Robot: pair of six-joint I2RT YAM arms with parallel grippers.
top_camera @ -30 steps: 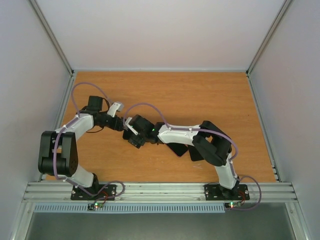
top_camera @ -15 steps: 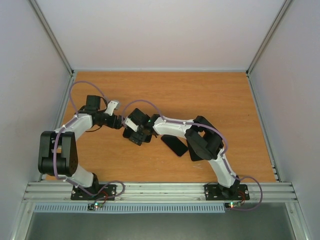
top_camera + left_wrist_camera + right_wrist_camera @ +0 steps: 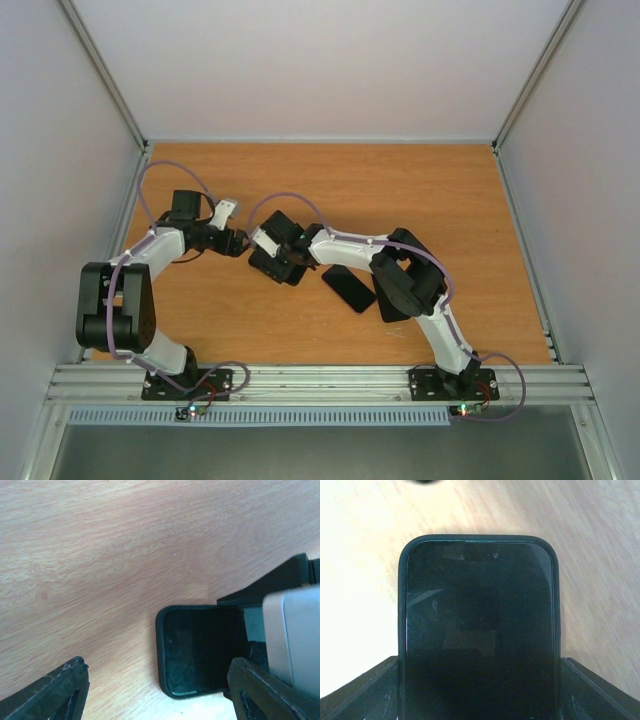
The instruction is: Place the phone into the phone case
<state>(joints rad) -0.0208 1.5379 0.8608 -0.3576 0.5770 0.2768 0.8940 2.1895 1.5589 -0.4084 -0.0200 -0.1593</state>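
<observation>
A: Biggest thing first. Has anything changed on the table (image 3: pixel 420 190)?

B: Not the board. The right arm (image 3: pixel 350 243) has shifted a little since a second ago. Its forearm then covered part of a black slab (image 3: pixel 348 288). That slab now lies fully uncovered on the wood, just right of the wrist. The left arm (image 3: pixel 160 245) has hardly shifted.

A: And the grippers?

B: The left gripper (image 3: pixel 238 243) and the right gripper (image 3: pixel 270 265) face each other, close together, left of the table's middle. The left jaws stand wide apart with nothing clamped, and one finger (image 3: pixel 60 690) is well clear of the case. The right fingers (image 3: pixel 365 692) flank the case on both sides. Whether they press it I cannot tell.

A: Where is the phone?

B: From overhead it is partly hidden beneath the right gripper. The right wrist camera shows it. The phone (image 3: pixel 477 625) sits dark glass up inside the phone case (image 3: pixel 402 630), whose rim runs round its top and both sides, with wood behind it.

A: Does the left wrist camera add anything?

B: The same rounded end seen from the other side, with the right gripper's body over it. Only the overhead view shows the slab. Smallest of all is a camera dot (image 3: pixel 495 556) near the glass's top edge.
</observation>
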